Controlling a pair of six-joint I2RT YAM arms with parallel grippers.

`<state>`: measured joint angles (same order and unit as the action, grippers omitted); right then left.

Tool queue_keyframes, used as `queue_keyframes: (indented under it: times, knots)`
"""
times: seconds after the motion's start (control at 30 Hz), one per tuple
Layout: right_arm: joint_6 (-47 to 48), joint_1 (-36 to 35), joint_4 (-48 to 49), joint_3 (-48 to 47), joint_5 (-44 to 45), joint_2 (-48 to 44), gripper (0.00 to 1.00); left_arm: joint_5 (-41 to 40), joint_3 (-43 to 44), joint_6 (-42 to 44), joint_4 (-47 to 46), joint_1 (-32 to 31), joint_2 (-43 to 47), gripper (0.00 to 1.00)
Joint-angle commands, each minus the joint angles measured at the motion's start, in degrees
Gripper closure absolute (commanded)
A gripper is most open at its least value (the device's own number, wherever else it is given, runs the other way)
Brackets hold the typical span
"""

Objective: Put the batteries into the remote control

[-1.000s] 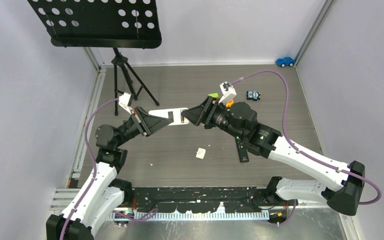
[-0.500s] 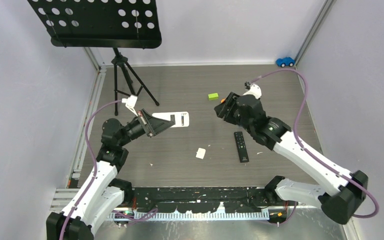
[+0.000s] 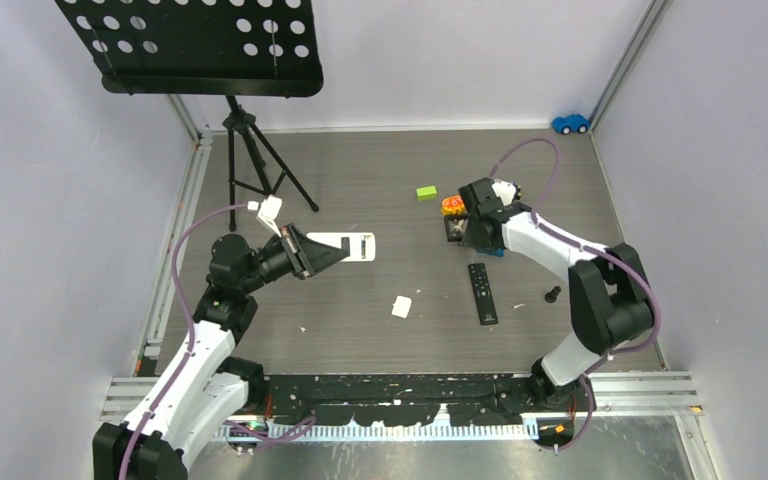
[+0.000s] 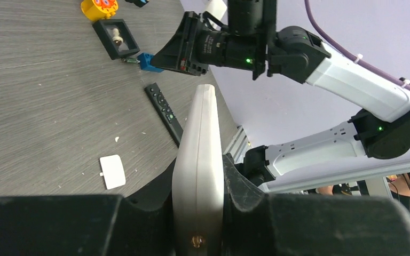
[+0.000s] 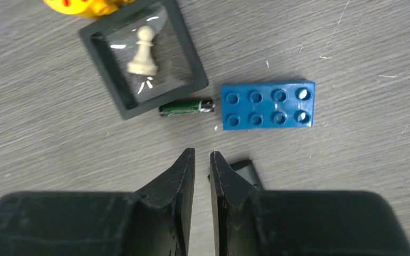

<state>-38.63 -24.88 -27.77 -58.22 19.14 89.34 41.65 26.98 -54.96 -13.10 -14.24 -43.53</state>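
Just changed: a second ago the right tool (image 5: 202,160) was up against the white remote (image 4: 202,133) in mid-counter. It has since swung off to the clutter on the right and now hangs low over it.
Right tool: nearly closed, narrower than a moment back, with only a thin slit between the jaws and nothing in it.
Battery (image 5: 187,108): one dark slim cell lies flat on the counter (image 3: 360,180). It sits wedged between the black frame (image 5: 105,72) holding a pawn (image 5: 141,56) and the blue brick (image 5: 268,105), just ahead of the right tool's tips.
Left tool (image 4: 198,181): clamped on the white remote, holding it flat above the counter, drawn back a little toward its own side.
Black remote (image 3: 479,293): lies loose on the counter, its end just under the right tool.
Meaning: the right tool likely goes to fetch this battery; whether any is loaded yet cannot be told.
Risk: frame and brick crowd the battery, leaving the jaws little room.
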Motion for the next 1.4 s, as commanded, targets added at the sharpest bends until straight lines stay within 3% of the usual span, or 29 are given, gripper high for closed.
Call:
queue_keyframes:
  times: [0.0,0.53,0.93,1.17,1.27,1.37]
  knots:
    - [2.8,1.2,2.7,-4.1,-1.1,4.1,0.78,-0.5,2.2,1.9,-0.1,-0.1,0.1,1.00]
    - [1.6,3.4,0.5,-8.4,7.8,13.8,0.79,-1.1,3.7,2.9,1.5,-0.1,-1.2,1.00]
    - [4.4,3.5,0.3,-7.2,-3.2,12.8,0.73,-1.2,3.4,2.7,1.2,0.0,-1.0,1.00]
    - [4.2,3.4,-0.3,-5.2,-3.7,7.6,0.72,-1.0,3.4,2.5,1.0,0.0,-1.1,1.00]
    - [6.5,3.5,-0.4,-4.7,-5.5,5.5,0.65,-1.1,3.4,2.5,1.1,-0.1,-0.8,1.00]
    - [13.5,3.5,-0.1,-5.3,-8.7,5.6,0.49,-1.2,3.3,2.3,1.1,-0.1,-0.7,1.00]
